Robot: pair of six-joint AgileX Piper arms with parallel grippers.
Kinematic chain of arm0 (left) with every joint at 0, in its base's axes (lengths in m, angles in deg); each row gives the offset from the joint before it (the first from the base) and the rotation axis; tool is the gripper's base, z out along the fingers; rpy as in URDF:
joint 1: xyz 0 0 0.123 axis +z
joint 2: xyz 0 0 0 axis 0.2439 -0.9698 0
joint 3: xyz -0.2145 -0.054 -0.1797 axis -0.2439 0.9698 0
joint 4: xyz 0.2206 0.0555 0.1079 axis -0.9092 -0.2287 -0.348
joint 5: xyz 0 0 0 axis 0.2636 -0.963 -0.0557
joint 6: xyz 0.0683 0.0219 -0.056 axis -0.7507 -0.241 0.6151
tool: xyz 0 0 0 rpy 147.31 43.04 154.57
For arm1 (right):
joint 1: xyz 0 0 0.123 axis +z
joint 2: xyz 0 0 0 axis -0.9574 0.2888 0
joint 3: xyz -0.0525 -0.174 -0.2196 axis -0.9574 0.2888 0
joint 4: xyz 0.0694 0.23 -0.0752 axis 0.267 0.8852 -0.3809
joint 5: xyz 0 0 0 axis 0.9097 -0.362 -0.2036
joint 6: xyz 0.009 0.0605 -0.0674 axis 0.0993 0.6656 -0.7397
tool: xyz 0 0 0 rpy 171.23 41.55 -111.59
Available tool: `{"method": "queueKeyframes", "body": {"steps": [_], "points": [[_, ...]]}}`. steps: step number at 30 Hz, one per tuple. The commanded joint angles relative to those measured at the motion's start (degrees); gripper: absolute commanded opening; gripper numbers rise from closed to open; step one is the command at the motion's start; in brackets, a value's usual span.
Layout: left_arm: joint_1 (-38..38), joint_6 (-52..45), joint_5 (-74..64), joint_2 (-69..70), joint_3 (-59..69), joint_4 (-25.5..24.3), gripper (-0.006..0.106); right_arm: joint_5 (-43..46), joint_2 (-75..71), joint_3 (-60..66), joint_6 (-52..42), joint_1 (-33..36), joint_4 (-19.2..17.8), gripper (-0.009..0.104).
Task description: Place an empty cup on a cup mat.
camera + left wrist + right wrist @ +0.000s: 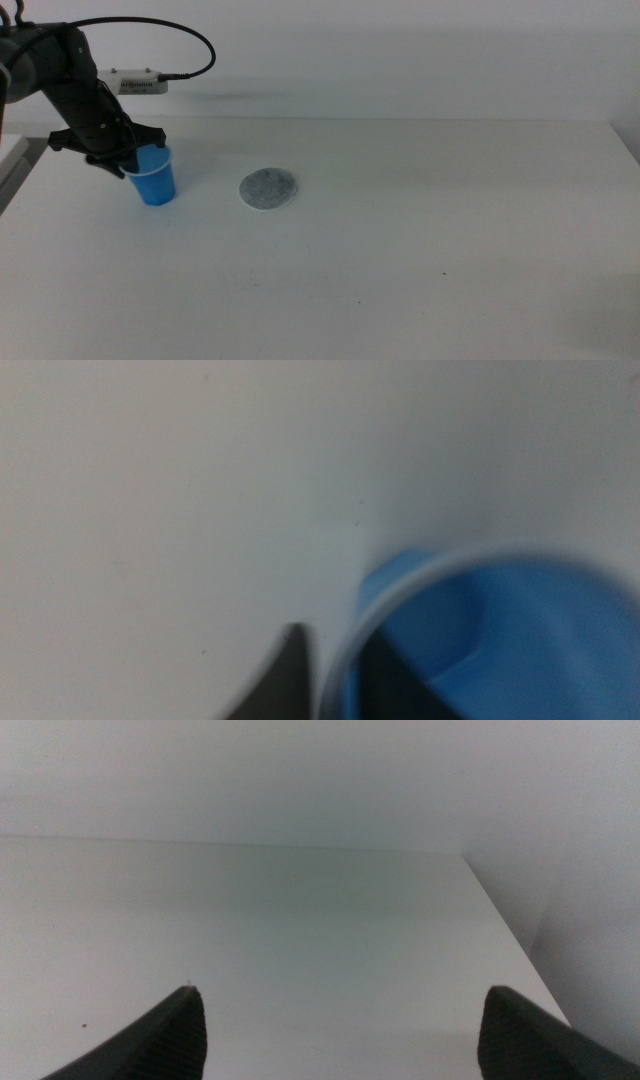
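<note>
The blue cup (155, 178) is upright at the table's left side, empty, with a lighter blue inside (500, 630). My left gripper (133, 160) comes in from the left and is at the cup's near-left rim. In the left wrist view one dark jaw is outside the rim and the other inside, not yet closed on the cup wall. I cannot tell whether the cup's base touches the table. The grey round cup mat (268, 188) lies flat to the right of the cup, apart from it. My right gripper (340, 1030) is open and empty, out of the middle view.
The white table (420, 250) spreads to the right and front of the mat. Its left edge (15, 175) is close behind the left arm. A black cable (190, 40) loops above the arm. The right wrist view shows the table's far right corner (465, 860).
</note>
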Motion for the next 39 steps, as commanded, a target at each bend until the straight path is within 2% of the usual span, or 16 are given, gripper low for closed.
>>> {"method": "queueKeyframes", "body": {"steps": [1,5,10,15,18,32,36,39], "points": [[0.07,-0.21,0.94,1.81,-0.46,1.6,-0.002,0.38,-0.28,0.19,-0.23,0.12,-0.39,0.093],[-2.16,1.15,1.18,5.03,-0.46,1.72,-0.002,0.38,-0.28,0.19,-0.23,0.12,-0.39,0.093],[-9.33,5.12,2.17,7.23,-0.46,1.31,-0.002,0.38,-0.28,0.19,-0.23,0.12,-0.39,0.093],[-16.13,6.56,4.66,6.14,-0.46,3.4,-0.002,0.38,-0.28,0.19,-0.23,0.12,-0.39,0.093],[-19.81,10.12,7.67,4.3,-0.46,1.96,-0.002,0.38,-0.28,0.19,-0.23,0.12,-0.39,0.093],[-20.37,12.04,8.61,0.57,-0.46,-0.44,-0.001,0.38,-0.28,0.19,-0.23,0.12,-0.39,0.093],[-20.14,11.86,8.85,0.44,-0.46,-0.44,0.007,0.38,-0.28,0.19,-0.23,0.12,-0.39,0.093],[-19.91,11.07,8.73,0.44,-0.46,-0.44,0.025,0.38,-0.28,0.19,-0.23,0.12,-0.39,0.093]]}}
